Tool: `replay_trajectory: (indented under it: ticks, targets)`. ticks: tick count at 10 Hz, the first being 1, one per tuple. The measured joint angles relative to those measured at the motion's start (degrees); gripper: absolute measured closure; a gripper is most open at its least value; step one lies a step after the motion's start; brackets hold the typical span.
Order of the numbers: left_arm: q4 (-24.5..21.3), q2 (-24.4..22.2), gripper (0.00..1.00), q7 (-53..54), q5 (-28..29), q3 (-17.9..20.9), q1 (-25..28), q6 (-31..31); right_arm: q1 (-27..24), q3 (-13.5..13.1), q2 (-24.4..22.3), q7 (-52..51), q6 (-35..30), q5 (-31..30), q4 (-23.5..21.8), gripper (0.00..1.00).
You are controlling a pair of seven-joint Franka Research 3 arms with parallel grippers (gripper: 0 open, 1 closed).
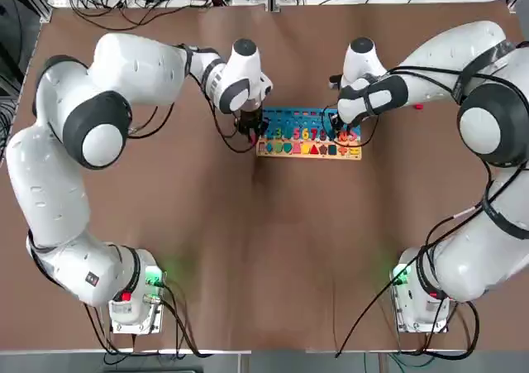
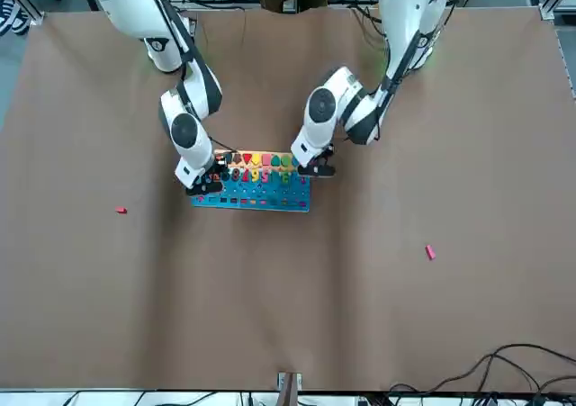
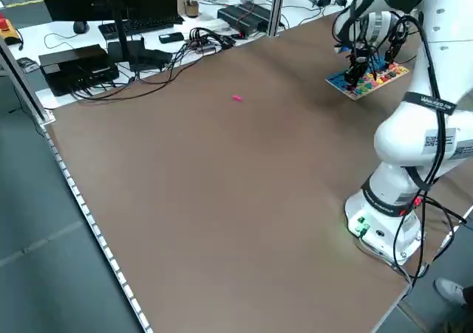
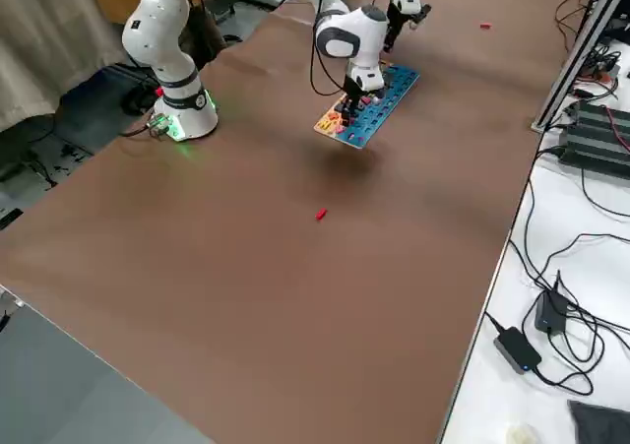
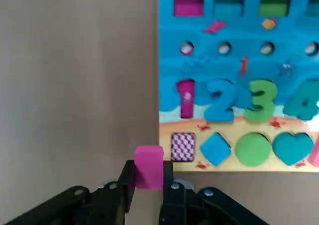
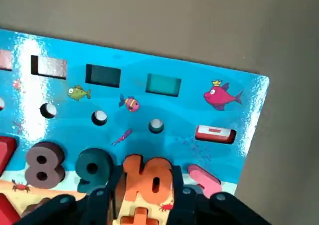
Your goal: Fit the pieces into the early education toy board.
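Risks at both ends of the board

Left gripper [image 5: 148, 185] is hovering just off the board's [image 1: 310, 131] left end, fingers clamped on a pink block [image 5: 148, 159]; held only by its lower part, the block could be tilting or slipping as it nears a slot, and might catch on the rim instead of seating. At the right end, right gripper [image 6: 144, 197] is pinching an orange "10" piece [image 6: 146, 183] over the number row; pressing it in crooked could be shoving or tipping the unsecured board. Two more pieces are lying well apart on the table, a pink one [image 2: 430, 252] and a red one [image 2: 121, 211], far from both arms.
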Motion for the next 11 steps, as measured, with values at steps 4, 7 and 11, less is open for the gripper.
replay_trajectory:
  ticks: [4,7,11]
  targets:
    - [-0.3,2.2,0.74,-0.6,2.3,0.1,-1.6,3.6,0.1,0.0,0.0,0.0,0.2,0.0,-0.1,0.59]
    - [0.1,3.5,0.74,-0.7,3.7,0.2,-1.6,4.6,0.1,0.0,0.0,0.1,0.2,0.0,-0.1,0.57]
    - [1.1,3.8,0.74,-0.7,3.7,0.2,-1.6,4.7,0.1,-0.2,-1.2,0.1,-0.9,0.0,-0.1,0.36]
